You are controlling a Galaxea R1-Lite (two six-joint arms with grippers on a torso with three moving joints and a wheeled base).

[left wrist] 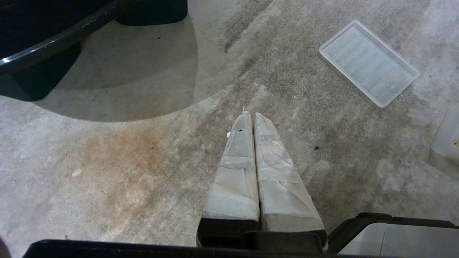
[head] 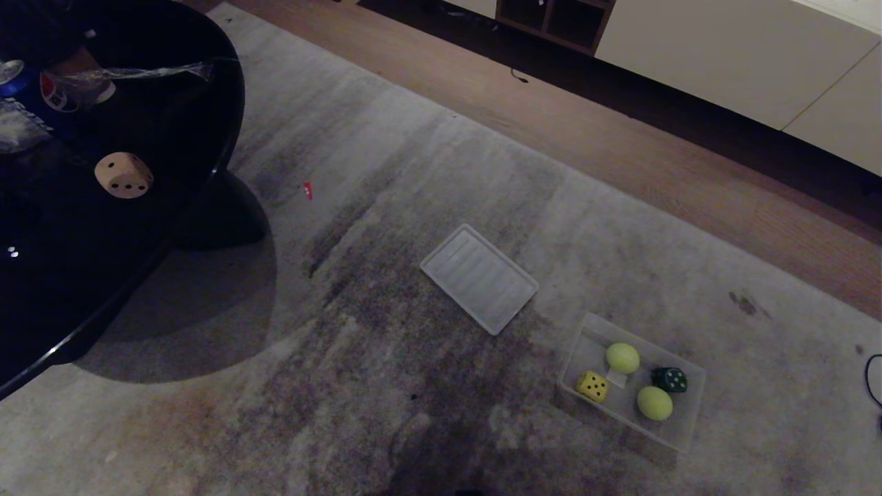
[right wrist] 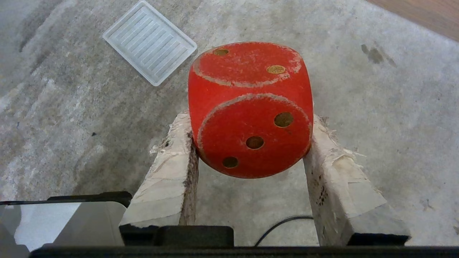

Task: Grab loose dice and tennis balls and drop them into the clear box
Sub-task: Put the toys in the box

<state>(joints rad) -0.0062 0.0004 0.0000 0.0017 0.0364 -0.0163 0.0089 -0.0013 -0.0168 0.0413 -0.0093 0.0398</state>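
Observation:
My right gripper (right wrist: 250, 120) is shut on a red die (right wrist: 251, 107), held above the grey carpet; neither arm shows in the head view. The clear box (head: 679, 430) sits on the carpet at the right. It holds two tennis balls (head: 623, 357) (head: 654, 403), a yellow die (head: 592, 386) and a dark green die (head: 670, 379). A cream die (head: 124, 175) rests on the black table (head: 179, 124) at the left. My left gripper (left wrist: 250, 114) is shut and empty over bare carpet; a corner of the clear box (left wrist: 448, 136) shows beside it.
The flat ribbed lid (head: 479, 277) lies on the carpet left of the box, also seen as the lid (left wrist: 369, 62) and the lid (right wrist: 150, 41). A can (head: 31, 96) and plastic wrap stand on the table. Wooden floor and white cabinets (head: 723, 55) lie beyond the carpet.

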